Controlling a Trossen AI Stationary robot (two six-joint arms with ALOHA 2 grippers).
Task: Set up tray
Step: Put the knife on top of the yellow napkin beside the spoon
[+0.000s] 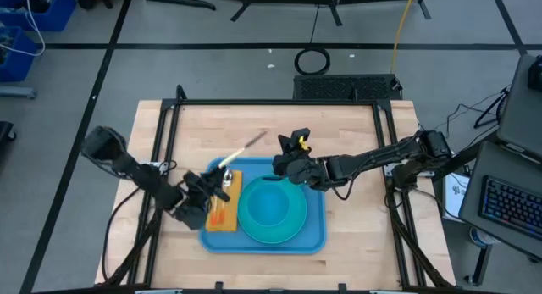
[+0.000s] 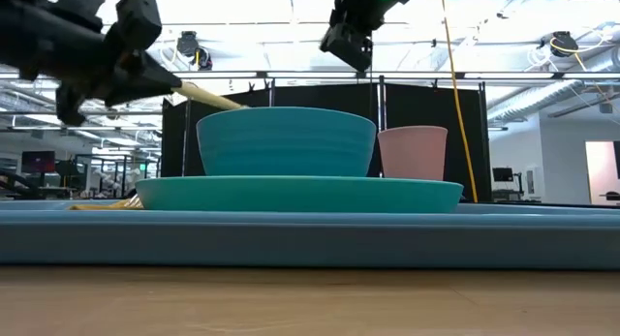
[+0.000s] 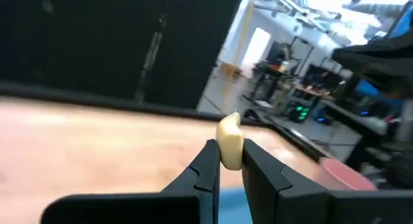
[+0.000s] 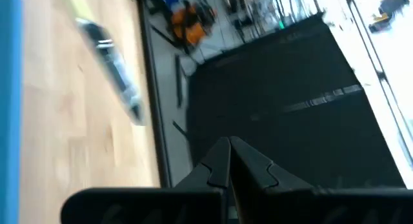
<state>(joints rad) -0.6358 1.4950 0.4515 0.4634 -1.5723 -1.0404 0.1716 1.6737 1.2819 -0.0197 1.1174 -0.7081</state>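
The light-blue tray [image 1: 315, 236] lies on the wooden table. It carries a teal plate [image 1: 298, 216] with a teal bowl [image 2: 286, 140], a pink cup [image 2: 412, 152] and an orange napkin [image 1: 227, 216] at its left end. My left gripper [image 1: 213, 182] hovers over the tray's far left corner, shut on a cream-handled utensil [image 1: 229, 159]. The utensil's grey end [image 1: 256, 141] points toward the table's far side. My right gripper [image 1: 279, 165] hangs shut and empty above the tray's far edge, high over the right part of the bowl in the low view [image 2: 351, 47]. My left gripper pinches the utensil's cream handle [image 3: 230, 144] between its two fingers [image 3: 205, 164]. The fingers are level and point toward the table's far right. The utensil runs on past the fingertips roughly along them, lifted clear of the tray and table [image 2: 208, 96].
Something pale lies on the napkin [image 2: 107, 204]. Black frame rails [image 1: 279, 102] border the table top. Bare wood [image 1: 339, 133] lies between the tray and the far rail. The bowl stands tall in the middle of the tray, and the cup stands behind it.
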